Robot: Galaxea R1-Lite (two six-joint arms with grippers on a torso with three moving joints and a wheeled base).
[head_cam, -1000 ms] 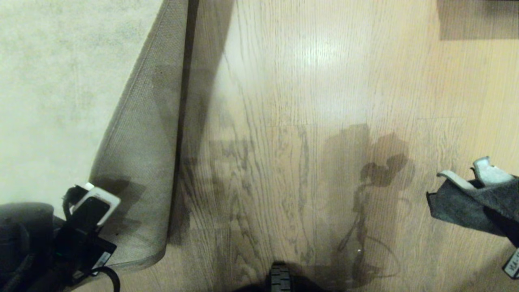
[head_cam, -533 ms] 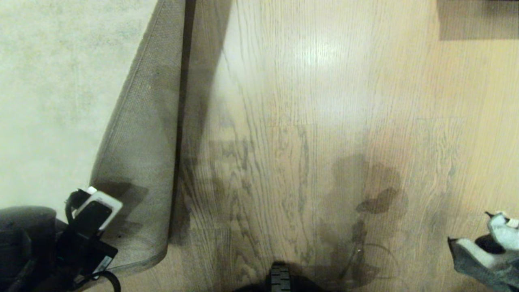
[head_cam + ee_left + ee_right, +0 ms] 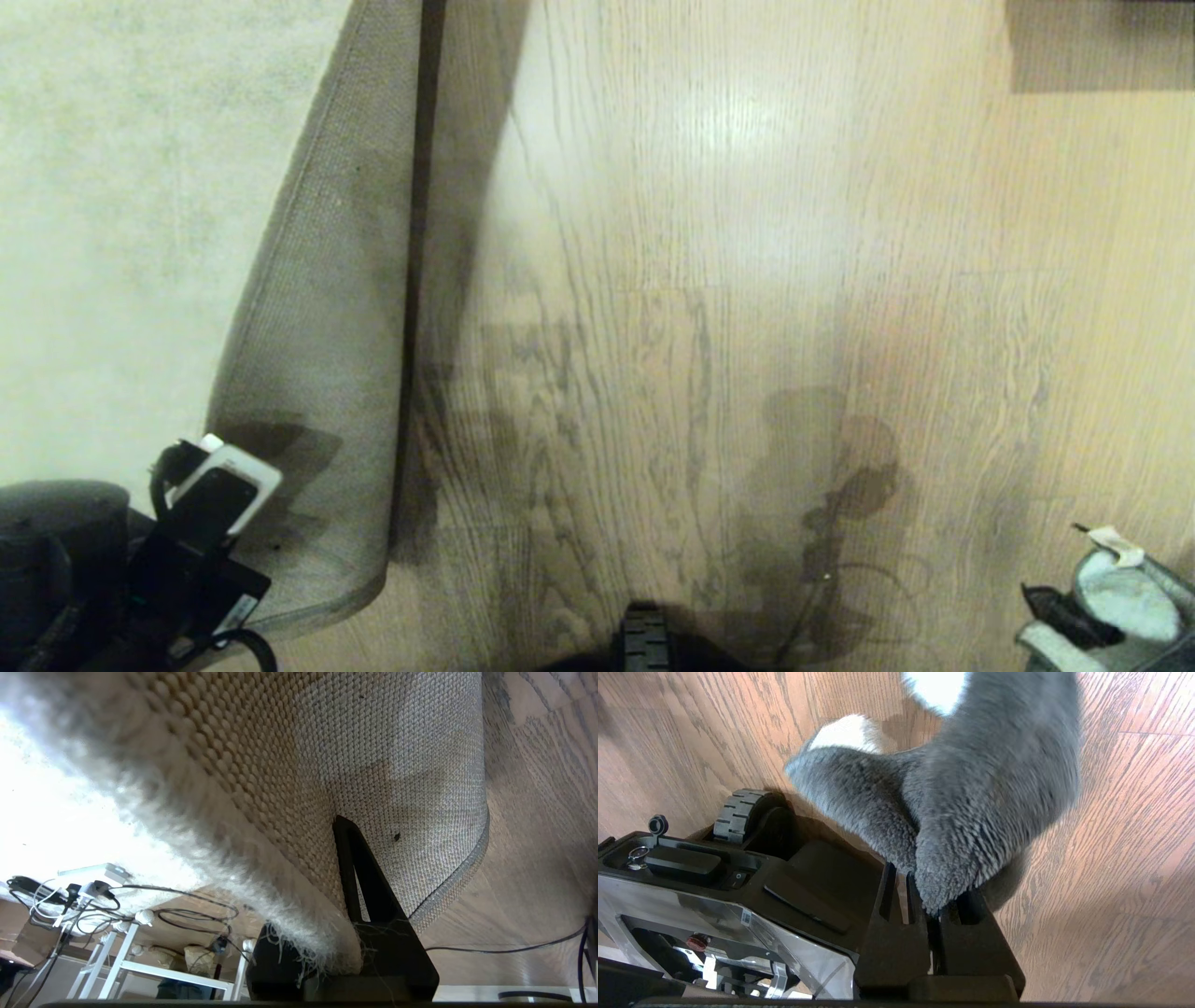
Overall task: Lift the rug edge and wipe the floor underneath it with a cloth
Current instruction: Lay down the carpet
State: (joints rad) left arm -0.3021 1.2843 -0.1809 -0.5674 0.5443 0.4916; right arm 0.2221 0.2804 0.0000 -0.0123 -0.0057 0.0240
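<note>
1. Rug edge (image 3: pixel 317 392) is folded back over the pile, clamped in the left pincer (image 3: pixel 345 933); keep it lifted.
2. Cloth (image 3: pixel 952 812) hangs pinched in the right pincer (image 3: pixel 931 905), low right, clear of the floor (image 3: pixel 709 280); press it flat beside the fold.

The cloth (image 3: pixel 1116 597) is cut off at the head view's lower right corner — the right gripper (image 3: pixel 931 914) holding it cannot be seen there. In the left wrist view the rug edge (image 3: pixel 299 896) hides one finger of the left gripper (image 3: pixel 345 952) — the near pile is blurred. The robot's base (image 3: pixel 644 644) is clipped by the bottom edge.
</note>
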